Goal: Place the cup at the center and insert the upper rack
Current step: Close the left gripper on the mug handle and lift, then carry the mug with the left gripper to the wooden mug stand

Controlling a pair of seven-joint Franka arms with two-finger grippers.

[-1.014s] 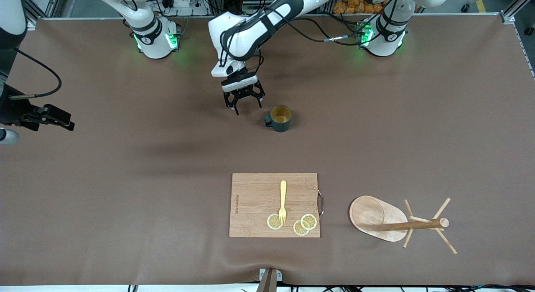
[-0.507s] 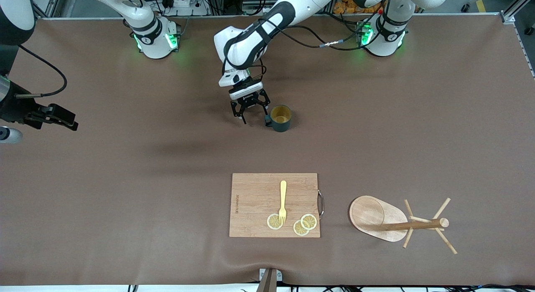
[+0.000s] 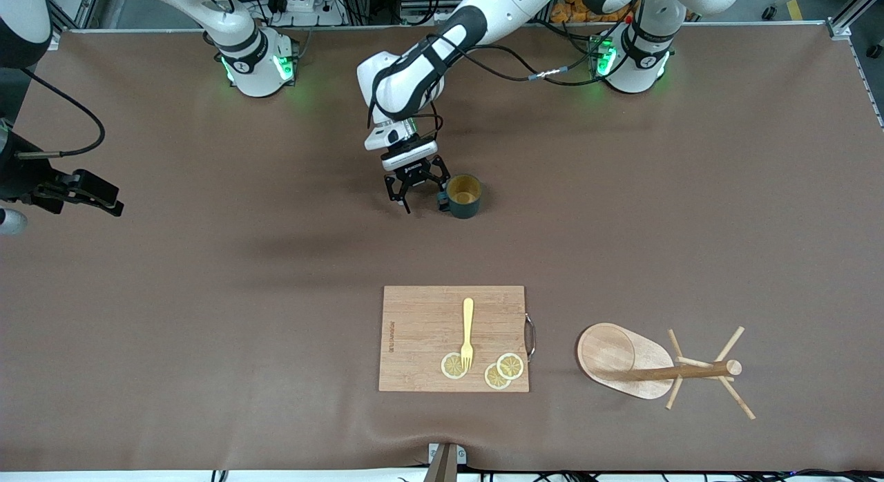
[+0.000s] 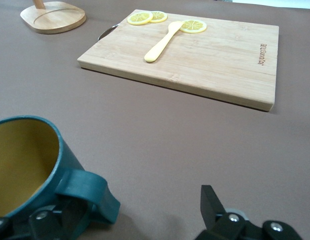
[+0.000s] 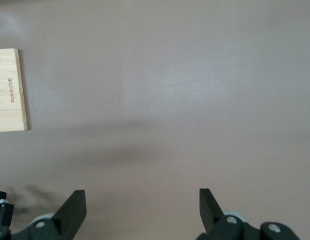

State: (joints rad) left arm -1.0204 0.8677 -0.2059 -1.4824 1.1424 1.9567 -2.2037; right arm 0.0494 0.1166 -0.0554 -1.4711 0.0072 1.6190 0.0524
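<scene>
The cup (image 3: 464, 195), dark teal with a yellowish inside, stands upright on the brown table between the arms' bases and the cutting board. Its handle (image 3: 442, 204) points toward the right arm's end. My left gripper (image 3: 420, 192) is low beside the cup and open. In the left wrist view the handle (image 4: 90, 192) sits just inside one finger, and the other finger (image 4: 212, 205) stands well apart from it. The upper rack (image 3: 649, 366) stands upright, nearer the front camera, toward the left arm's end. My right gripper (image 3: 110, 202) waits open over bare table at the right arm's end.
A wooden cutting board (image 3: 414, 330) lies nearer the front camera than the cup. It carries a yellow fork (image 3: 467, 330) and three lemon slices (image 3: 510, 365). The board's metal handle (image 3: 530, 337) faces the rack's oval base (image 3: 608, 354).
My left gripper has come down and moved toward the cup's handle, staying open. The cup, board and rack have not moved. The right arm shifted only slightly.
</scene>
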